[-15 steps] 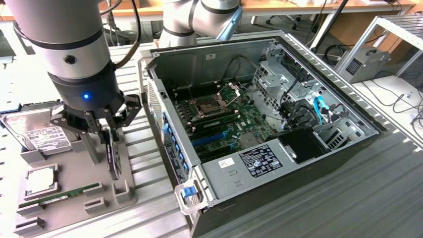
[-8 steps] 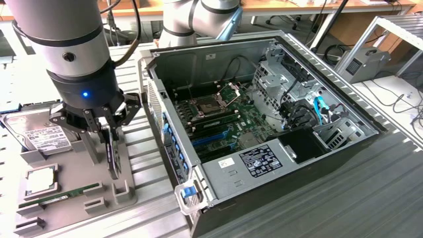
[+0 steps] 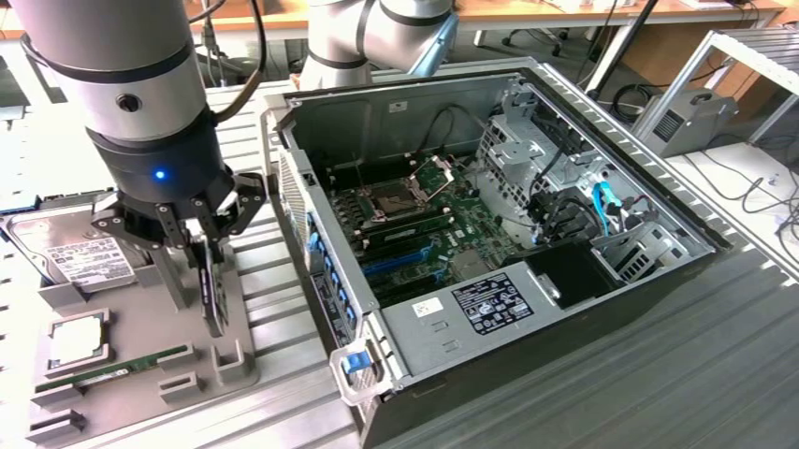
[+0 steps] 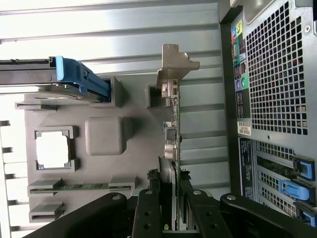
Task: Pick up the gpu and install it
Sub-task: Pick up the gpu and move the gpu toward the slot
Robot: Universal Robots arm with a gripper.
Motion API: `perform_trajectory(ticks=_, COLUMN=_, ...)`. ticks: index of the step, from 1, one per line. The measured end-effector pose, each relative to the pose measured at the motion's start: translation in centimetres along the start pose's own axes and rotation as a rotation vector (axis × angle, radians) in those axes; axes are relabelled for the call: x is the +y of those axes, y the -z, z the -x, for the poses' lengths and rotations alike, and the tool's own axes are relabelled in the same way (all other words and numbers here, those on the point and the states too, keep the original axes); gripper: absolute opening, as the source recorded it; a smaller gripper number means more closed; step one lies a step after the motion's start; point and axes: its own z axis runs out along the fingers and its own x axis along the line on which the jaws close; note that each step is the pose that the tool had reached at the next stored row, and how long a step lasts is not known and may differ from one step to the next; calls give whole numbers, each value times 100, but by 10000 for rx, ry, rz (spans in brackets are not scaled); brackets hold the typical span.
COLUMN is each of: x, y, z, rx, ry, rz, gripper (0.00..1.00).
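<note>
My gripper is clamped on the gpu — it stands on edge at the gray tray, not yet inside the open computer case — so installing remains.

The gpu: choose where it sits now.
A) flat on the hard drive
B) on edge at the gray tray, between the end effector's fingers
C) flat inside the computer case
B: the gpu stands on edge at the gray tray, between the end effector fingers, outside the computer case.
</note>
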Motion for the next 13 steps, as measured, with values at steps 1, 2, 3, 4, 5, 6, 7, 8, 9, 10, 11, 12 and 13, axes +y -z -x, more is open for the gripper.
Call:
perform_trajectory(ticks=1, x=0, y=4, z=0, rx=0, ry=0, rz=0, gripper=26)
perform_trajectory(ticks=2, x=0, y=8, z=0, rx=0, ry=0, rz=0, gripper=26)
perform_trajectory(ticks=3, x=1, y=12, z=0, rx=0, ry=0, rz=0, gripper=26)
perform_trajectory(ticks=4, x=1, y=16, z=0, rx=0, ry=0, rz=0, gripper=26)
perform_trajectory(ticks=5, x=1, y=21, z=0, rx=0, ry=0, rz=1, gripper=26)
perform_trajectory(ticks=6, x=1, y=26, z=1, rx=0, ry=0, rz=0, gripper=26)
perform_trajectory(ticks=7, x=2, y=35, z=1, rx=0, ry=0, rz=0, gripper=26)
perform_trajectory(ticks=8, x=2, y=44, z=1, rx=0, ry=0, rz=0, gripper=26)
perform_trajectory(ticks=9, x=2, y=48, z=1, rx=0, ry=0, rz=0, gripper=26)
perform_trajectory(ticks=10, x=2, y=53, z=1, rx=0, ry=0, rz=0, gripper=26)
perform_trajectory(ticks=11, x=2, y=57, z=1, rx=0, ry=0, rz=0, gripper=26)
perform_trajectory(ticks=12, x=3, y=61, z=1, rx=0, ry=0, rz=1, gripper=26)
perform_trajectory(ticks=13, x=3, y=66, z=2, rx=0, ry=0, rz=0, gripper=26)
